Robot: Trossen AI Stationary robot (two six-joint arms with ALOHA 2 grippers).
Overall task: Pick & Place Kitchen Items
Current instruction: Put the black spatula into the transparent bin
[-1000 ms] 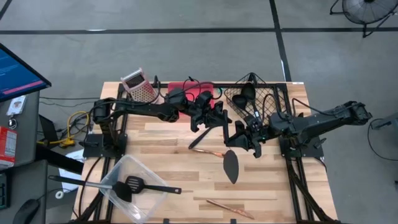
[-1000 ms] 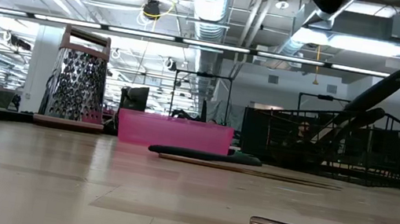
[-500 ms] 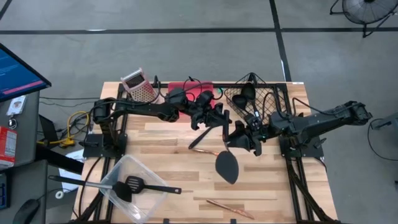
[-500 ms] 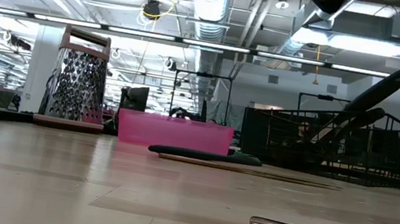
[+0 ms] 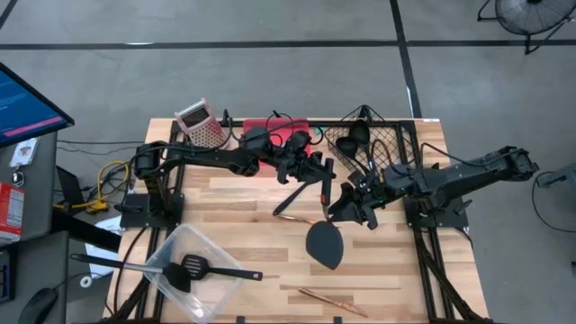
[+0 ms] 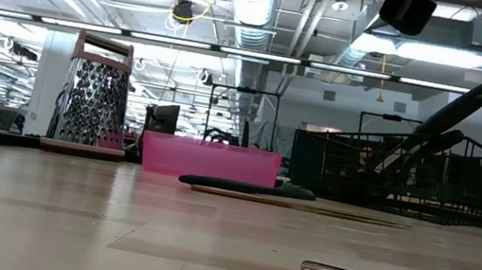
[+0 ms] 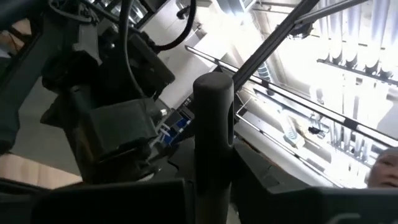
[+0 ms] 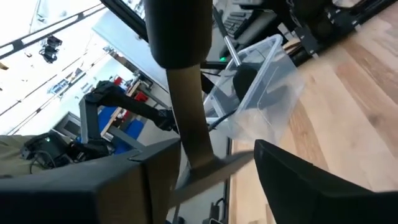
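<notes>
Black spatula [image 5: 323, 236] hung above mid-table, blade toward the front edge, handle rising between the two grippers. Left gripper [image 5: 317, 173] was clamped on the upper handle; the left wrist view showed the dark handle [image 7: 213, 134] pinched between its fingers. Right gripper [image 5: 353, 200] sat just beside the lower handle, fingers spread, with the handle [image 8: 186, 106] running between them (contact could not be told).

A copper-coloured utensil [image 5: 302, 219] lay on the wooden table [image 5: 234, 211] under the spatula's handle; another copper piece [image 5: 331, 300] lay near the front edge. A slotted turner [image 5: 211, 267] and another black utensil [image 5: 126, 265] rested across the clear bin [image 5: 193, 270] at the front left corner. More black utensils stood in the wire basket [image 5: 382, 144] at the back right.

Box grater [image 5: 202, 125] and pink bin [image 5: 281, 130] stood along the back edge. No writing legible on any item.
</notes>
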